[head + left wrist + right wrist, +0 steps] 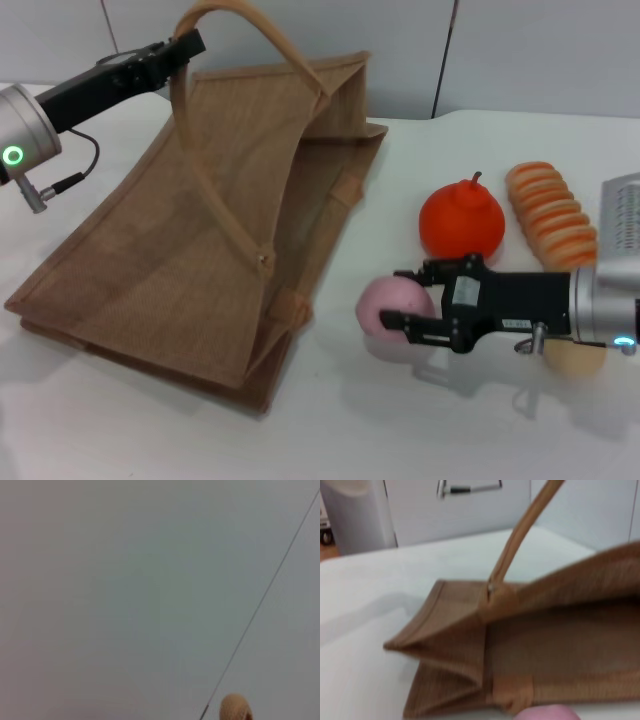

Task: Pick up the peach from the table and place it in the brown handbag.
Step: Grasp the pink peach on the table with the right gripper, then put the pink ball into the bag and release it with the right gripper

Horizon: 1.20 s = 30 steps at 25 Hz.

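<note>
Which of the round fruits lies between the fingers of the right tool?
The pink peach, beside the brown handbag, sits within the right tool. The orange fruit lies behind it.

The peach (388, 303) is soft pink, and the bag (210, 230) is light brown with a woven look and paler tan handles. The round fruit (461, 220) with a stem is bright orange-red, the ridged thing (551, 212) beside it has orange and cream stripes, and the small fruit (573, 358) is pale tan. The tabletop (420, 430) is white, and both hands, left (185, 45) and right (408, 297), are black on silver arms.
</note>
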Each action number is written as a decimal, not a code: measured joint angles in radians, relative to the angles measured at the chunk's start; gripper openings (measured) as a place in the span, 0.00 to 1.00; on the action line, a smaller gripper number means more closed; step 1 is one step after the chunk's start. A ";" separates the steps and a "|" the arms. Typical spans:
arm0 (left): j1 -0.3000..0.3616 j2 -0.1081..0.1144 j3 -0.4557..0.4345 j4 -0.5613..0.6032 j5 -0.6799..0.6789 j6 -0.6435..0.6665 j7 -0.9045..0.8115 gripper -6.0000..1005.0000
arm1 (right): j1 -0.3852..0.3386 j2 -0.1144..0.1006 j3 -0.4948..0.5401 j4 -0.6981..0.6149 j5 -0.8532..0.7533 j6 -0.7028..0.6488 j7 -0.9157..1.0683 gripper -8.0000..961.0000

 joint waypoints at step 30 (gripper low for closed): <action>-0.053 0.014 -0.008 -0.005 0.011 -0.392 -0.111 0.25 | -0.006 0.037 -0.038 0.211 0.200 -0.218 -0.182 0.51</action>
